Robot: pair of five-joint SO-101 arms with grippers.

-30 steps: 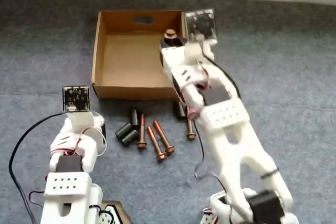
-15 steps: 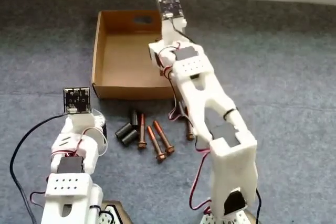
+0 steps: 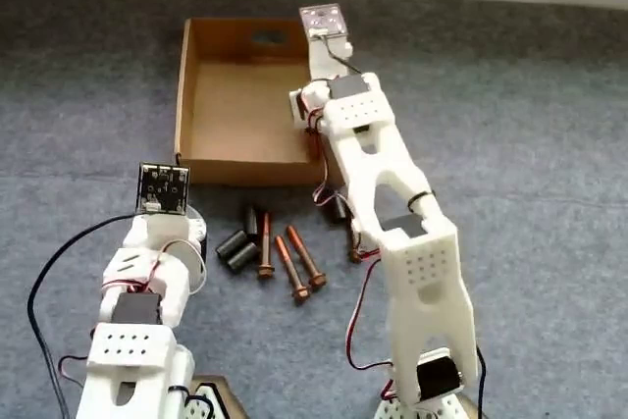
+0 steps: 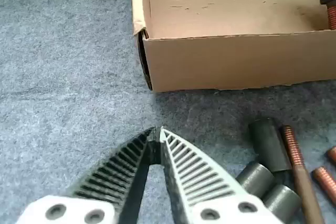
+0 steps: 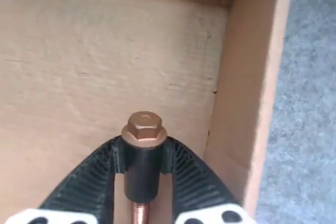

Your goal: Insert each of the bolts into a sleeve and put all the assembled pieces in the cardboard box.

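My right gripper (image 5: 143,148) is shut on an assembled piece (image 5: 142,156), a black sleeve with a copper bolt head on top. It hangs over the floor of the cardboard box (image 5: 257,77), close to the right wall. In the high view the right arm (image 3: 358,144) stretches across the box (image 3: 183,95). My left gripper (image 4: 156,136) is shut and empty, low over the carpet near the box's front left corner (image 4: 236,61). Loose copper bolts (image 3: 290,267) and black sleeves (image 3: 235,247) lie in front of the box. Some of these sleeves (image 4: 268,137) and a bolt (image 4: 295,166) sit beside my left gripper.
Grey carpet (image 3: 530,144) covers the table, with open room right of the box. One more sleeve (image 3: 339,206) and a bolt (image 3: 354,242) lie partly under the right arm. The left arm's base (image 3: 128,350) stands at the near left.
The right arm has come down into the box with the assembled piece. The left arm has shifted slightly right.
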